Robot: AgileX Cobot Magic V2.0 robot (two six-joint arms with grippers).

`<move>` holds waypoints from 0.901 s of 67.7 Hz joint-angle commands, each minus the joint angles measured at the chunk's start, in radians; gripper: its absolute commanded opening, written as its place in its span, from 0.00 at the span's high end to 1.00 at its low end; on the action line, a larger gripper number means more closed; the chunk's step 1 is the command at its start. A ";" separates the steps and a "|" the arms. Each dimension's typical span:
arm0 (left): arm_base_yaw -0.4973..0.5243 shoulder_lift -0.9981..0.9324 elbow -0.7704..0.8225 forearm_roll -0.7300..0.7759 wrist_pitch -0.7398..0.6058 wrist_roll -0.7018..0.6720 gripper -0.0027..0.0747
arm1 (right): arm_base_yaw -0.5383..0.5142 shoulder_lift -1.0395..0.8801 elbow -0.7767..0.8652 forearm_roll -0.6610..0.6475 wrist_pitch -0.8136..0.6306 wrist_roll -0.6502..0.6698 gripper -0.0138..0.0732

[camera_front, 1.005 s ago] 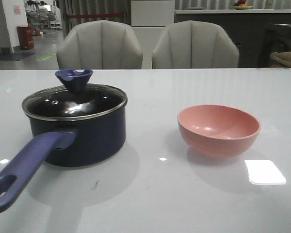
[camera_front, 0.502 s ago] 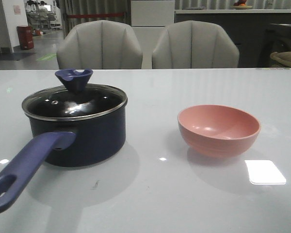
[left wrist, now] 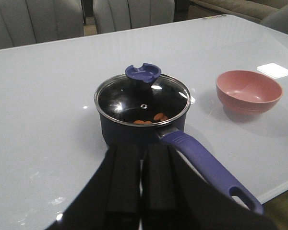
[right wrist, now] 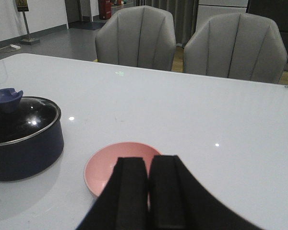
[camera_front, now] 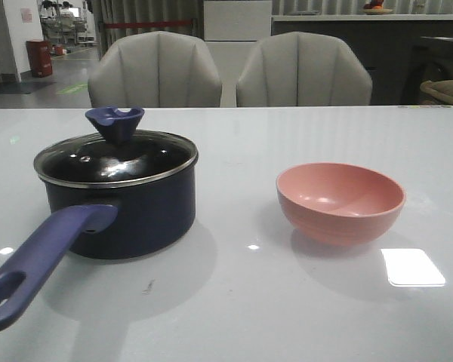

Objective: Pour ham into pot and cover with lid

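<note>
The navy pot [camera_front: 128, 215] stands at the left of the table, its purple-blue handle [camera_front: 38, 264] pointing toward the front edge. The glass lid [camera_front: 115, 157] sits on the pot, its navy knob [camera_front: 115, 123] upright. Through the lid in the left wrist view, orange-pink ham chunks [left wrist: 151, 119] lie inside the pot [left wrist: 134, 132]. The pink bowl [camera_front: 340, 201] stands empty at the right. My left gripper [left wrist: 141, 148] is shut and empty, held back from the pot. My right gripper [right wrist: 148, 163] is shut and empty, held back from the bowl [right wrist: 108, 167]. Neither gripper shows in the front view.
Two grey chairs [camera_front: 157, 72] stand behind the table's far edge. A bright light patch [camera_front: 412, 267] lies on the white table [camera_front: 249, 302] right of the bowl.
</note>
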 commanded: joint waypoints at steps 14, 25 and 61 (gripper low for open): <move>0.078 0.011 0.085 0.015 -0.254 -0.001 0.82 | -0.001 0.007 -0.030 0.005 -0.070 0.000 0.65; 0.193 -0.002 0.217 0.031 -0.451 -0.001 0.82 | -0.001 0.007 -0.030 0.005 -0.070 0.000 0.65; 0.315 -0.109 0.406 0.038 -0.675 -0.059 0.82 | -0.001 0.007 -0.030 0.005 -0.070 0.000 0.65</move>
